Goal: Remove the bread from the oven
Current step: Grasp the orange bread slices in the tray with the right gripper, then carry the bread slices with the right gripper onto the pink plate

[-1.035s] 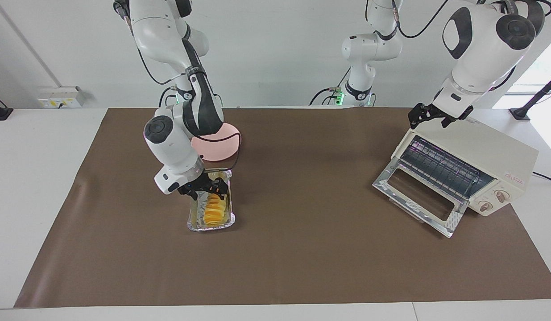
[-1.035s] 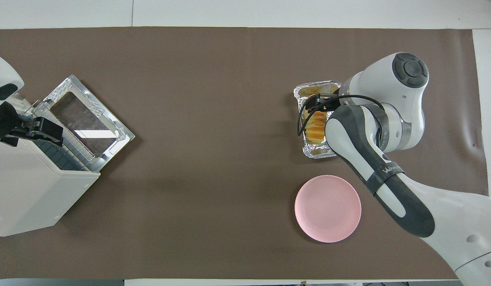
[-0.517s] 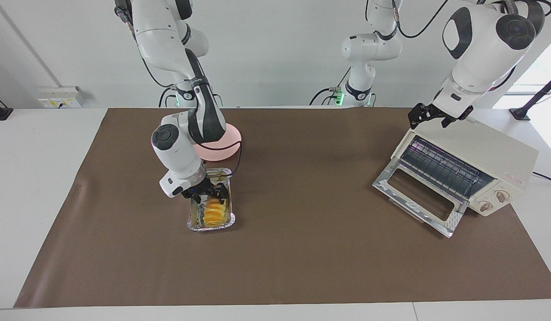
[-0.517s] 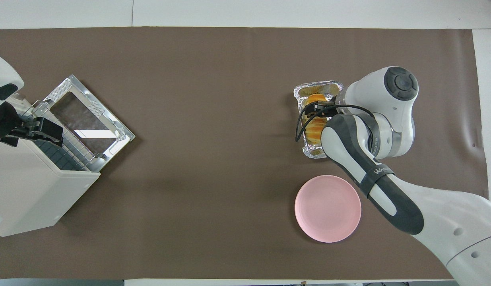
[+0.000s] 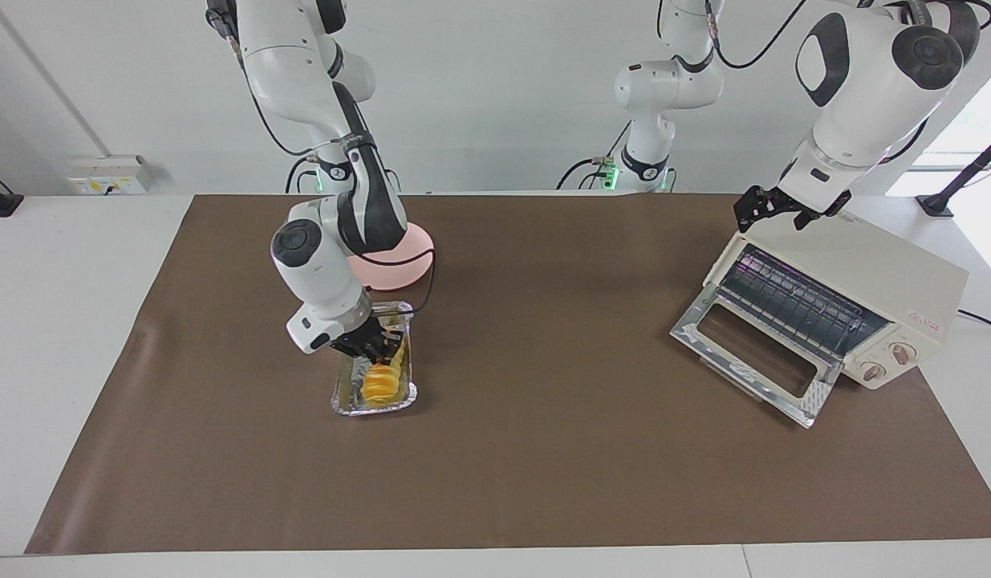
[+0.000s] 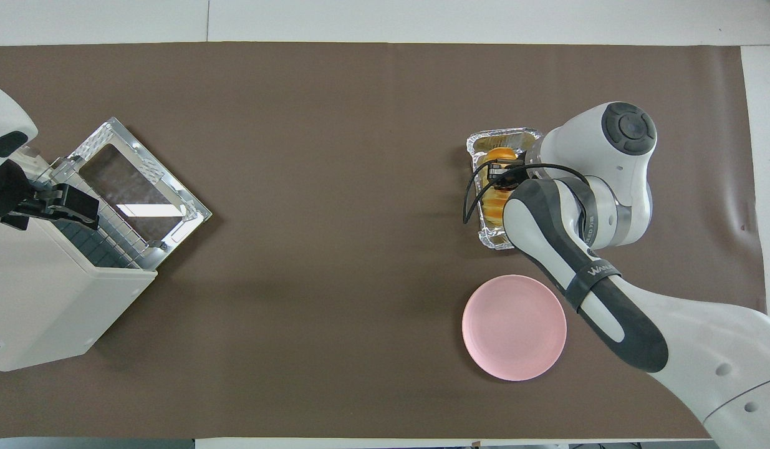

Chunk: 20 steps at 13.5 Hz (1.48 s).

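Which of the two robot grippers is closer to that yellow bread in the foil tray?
The right one. The right gripper is down in the foil tray, right at the bread. The left gripper waits over the oven, at the table's other end.

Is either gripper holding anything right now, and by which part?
The right gripper is closed on the bread around its middle; the left gripper holds nothing.
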Each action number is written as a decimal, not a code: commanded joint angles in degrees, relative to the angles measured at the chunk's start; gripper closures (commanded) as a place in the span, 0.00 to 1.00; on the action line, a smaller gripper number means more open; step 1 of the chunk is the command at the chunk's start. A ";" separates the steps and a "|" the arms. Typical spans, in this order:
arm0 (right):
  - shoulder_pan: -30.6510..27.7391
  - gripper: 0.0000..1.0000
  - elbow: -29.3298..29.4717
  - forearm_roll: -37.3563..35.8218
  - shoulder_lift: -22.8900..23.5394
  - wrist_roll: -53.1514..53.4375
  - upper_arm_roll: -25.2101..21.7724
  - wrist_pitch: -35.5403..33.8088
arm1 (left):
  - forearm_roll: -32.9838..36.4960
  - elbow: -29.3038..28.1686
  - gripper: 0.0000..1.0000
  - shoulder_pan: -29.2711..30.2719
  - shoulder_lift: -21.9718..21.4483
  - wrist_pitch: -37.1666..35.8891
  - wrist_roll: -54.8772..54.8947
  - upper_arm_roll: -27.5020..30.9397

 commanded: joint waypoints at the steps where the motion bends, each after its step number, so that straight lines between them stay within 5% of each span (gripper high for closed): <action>1: -0.47 1.00 3.70 -1.01 -1.53 0.85 0.31 -6.16 | -0.83 0.20 0.00 0.95 -0.10 -0.53 0.35 -0.66; 4: -0.47 1.00 3.63 -1.37 -7.66 1.12 0.31 -15.20 | -0.83 0.20 0.00 0.95 -0.10 -0.53 0.35 -0.66; 9: -0.47 1.00 -6.45 -1.37 -21.20 1.55 0.31 -28.06 | -0.83 0.20 0.00 0.95 -0.10 -0.53 0.35 -0.66; 16: -0.12 1.00 -32.65 -1.28 -37.38 1.20 0.49 -20.79 | -0.83 0.20 0.00 0.95 -0.10 -0.53 0.35 -0.66; 20: 4.53 1.00 -37.59 -0.49 -38.36 1.64 0.49 -13.67 | -0.83 0.20 0.00 0.95 -0.10 -0.53 0.35 -0.66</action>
